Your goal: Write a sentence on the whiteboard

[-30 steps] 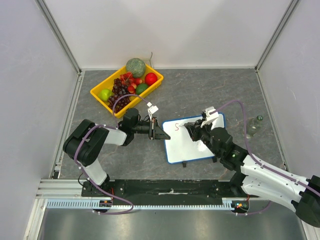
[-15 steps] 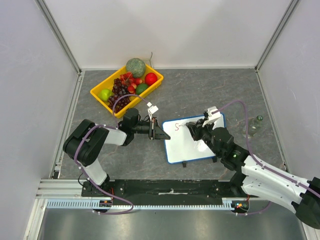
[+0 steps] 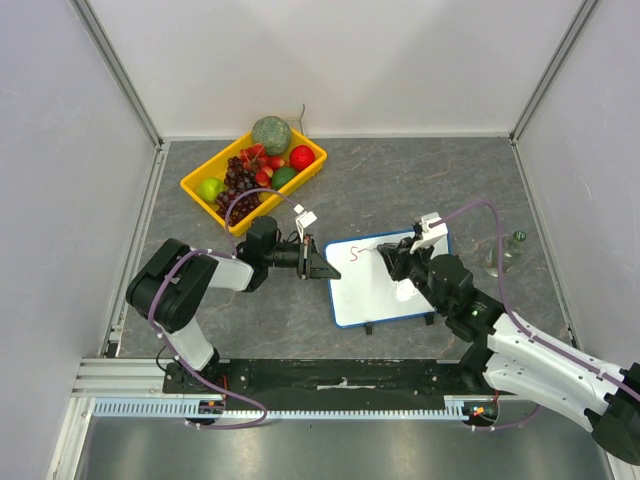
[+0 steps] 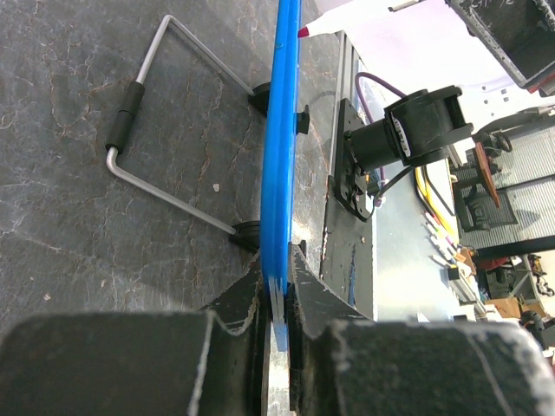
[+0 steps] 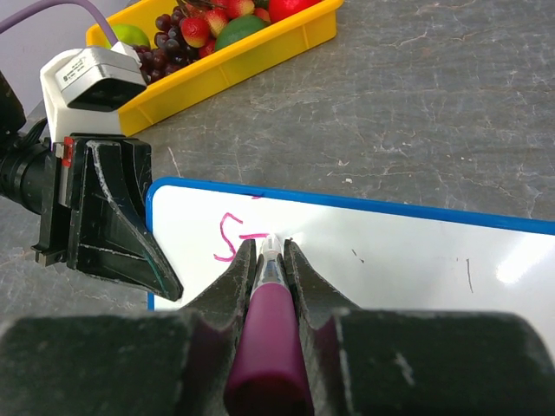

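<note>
The whiteboard point(image 3: 385, 290) with a thin blue rim stands tilted on the grey table. A pink "S" point(image 3: 353, 255) and a short stroke are all that shows of the sentence, near the board's top left; the "S" also shows in the right wrist view point(image 5: 227, 240). My left gripper point(image 3: 320, 262) is shut on the board's left rim, seen edge-on as a blue strip point(image 4: 282, 156). My right gripper point(image 3: 392, 262) is shut on a magenta marker point(image 5: 269, 334), its tip on the board just right of the "S".
A yellow tray point(image 3: 312, 151) of fruit stands at the back left. A small clear bottle point(image 3: 512, 245) stands right of the board. A bent wire stand point(image 4: 139, 130) lies on the table under the board's edge.
My right gripper has shifted slightly right along the board with the marker. A short pink stroke now follows the "S". The left gripper has not moved.
</note>
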Robot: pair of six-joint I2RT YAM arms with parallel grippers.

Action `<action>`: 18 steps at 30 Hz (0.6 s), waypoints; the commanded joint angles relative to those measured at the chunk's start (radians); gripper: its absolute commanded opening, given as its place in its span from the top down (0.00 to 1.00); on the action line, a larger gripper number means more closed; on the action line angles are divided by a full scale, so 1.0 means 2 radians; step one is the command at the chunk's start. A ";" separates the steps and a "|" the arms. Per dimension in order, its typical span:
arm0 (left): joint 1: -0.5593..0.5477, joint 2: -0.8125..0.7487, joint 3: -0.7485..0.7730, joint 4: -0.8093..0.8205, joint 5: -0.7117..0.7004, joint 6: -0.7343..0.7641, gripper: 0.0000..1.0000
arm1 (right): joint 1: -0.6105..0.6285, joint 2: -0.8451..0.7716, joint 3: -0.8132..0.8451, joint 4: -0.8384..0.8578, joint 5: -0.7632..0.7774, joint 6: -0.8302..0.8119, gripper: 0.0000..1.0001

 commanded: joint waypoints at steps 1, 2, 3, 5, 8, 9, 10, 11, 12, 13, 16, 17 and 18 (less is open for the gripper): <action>-0.002 0.011 0.007 -0.001 0.017 0.031 0.98 | -0.003 -0.010 0.029 0.004 -0.008 0.001 1.00; -0.002 0.011 0.007 -0.001 0.017 0.031 0.98 | -0.002 -0.008 0.033 0.005 -0.012 0.002 1.00; -0.002 0.011 0.008 -0.001 0.017 0.031 0.98 | -0.002 -0.005 0.037 0.007 -0.015 0.001 1.00; -0.001 0.011 0.006 -0.001 0.018 0.031 0.98 | -0.003 0.003 0.042 0.015 -0.020 0.004 1.00; -0.002 0.012 0.007 -0.001 0.018 0.031 0.98 | -0.003 0.016 0.048 0.026 -0.023 0.004 1.00; -0.003 0.012 0.008 -0.001 0.018 0.031 0.98 | -0.003 0.022 0.050 0.029 -0.024 0.004 1.00; -0.002 0.012 0.007 -0.001 0.019 0.031 0.98 | -0.003 0.028 0.051 0.031 -0.024 0.003 1.00; -0.002 0.012 0.008 -0.001 0.018 0.031 0.98 | -0.003 0.034 0.051 0.036 -0.023 0.002 1.00; -0.002 0.012 0.008 -0.001 0.018 0.031 0.98 | -0.002 0.039 0.049 0.041 -0.023 0.002 1.00; -0.002 0.012 0.008 -0.001 0.019 0.031 0.98 | -0.003 0.044 0.049 0.042 -0.020 0.001 1.00; -0.002 0.012 0.008 -0.001 0.018 0.031 0.98 | -0.002 0.050 0.044 0.043 -0.017 0.002 1.00; -0.002 0.011 0.008 -0.002 0.019 0.031 0.98 | -0.003 0.047 0.041 0.045 -0.017 0.004 1.00; -0.002 0.012 0.007 -0.002 0.018 0.031 0.98 | -0.003 0.044 0.037 0.044 -0.016 0.004 1.00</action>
